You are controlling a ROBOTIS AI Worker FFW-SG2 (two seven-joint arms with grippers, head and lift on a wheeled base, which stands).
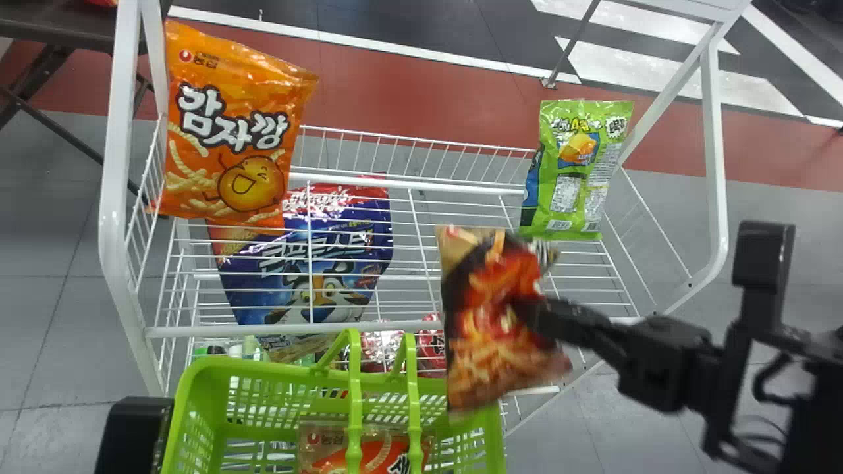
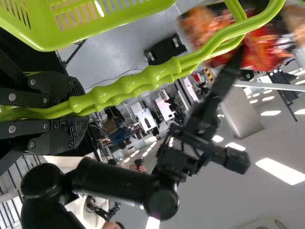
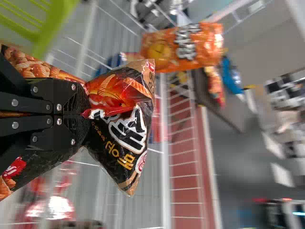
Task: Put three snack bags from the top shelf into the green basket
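Snack bag (image 1: 484, 355): we are pinching its middle with right gripper (image 3: 88, 114) (likely light, crushable), left gripper (image 2: 85, 110) clasping basket handles (image 2: 155, 76).

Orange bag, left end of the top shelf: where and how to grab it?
I'd pinch the orange bag mid-height on its right edge, coming from the right, one finger in front, one behind. It's roughly upright, broad face forward; its left edge is by the white frame, the right looks free.
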